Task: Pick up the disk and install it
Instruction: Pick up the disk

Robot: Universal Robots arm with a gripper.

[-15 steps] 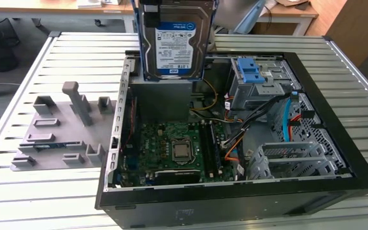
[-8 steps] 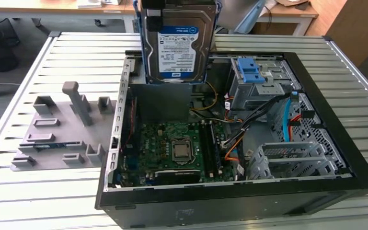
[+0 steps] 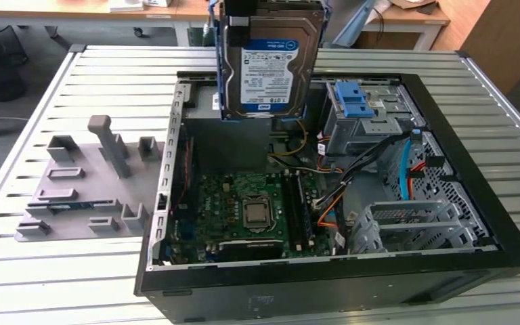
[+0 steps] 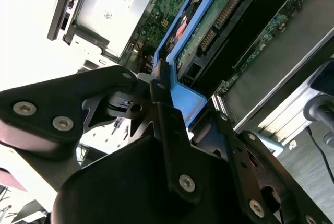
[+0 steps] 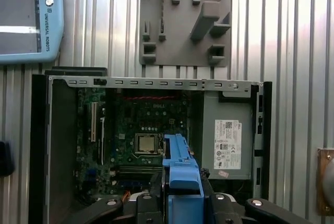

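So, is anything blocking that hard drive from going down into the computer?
Nothing visible does. The gripper holds the disk in the air above the computer case, which lies open on top. Cables run next to the grey drive cage.

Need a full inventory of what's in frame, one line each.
disk: 1, silver, blue bracket, held above the open case
case: 1, black, on table
motherboard: 1, green, in case
power supply: 1, grey, white sticker, in case
drive cage: 1, grey, blue latch, in case
cables: several, orange, blue, black, in case
fixture plate: 1, grey, on table, exterior view's left of case
pendant: 1, blue-grey, red button, on table
table: 1, silver, slatted, under everything
tool: 1, black, shut on disk's bracket
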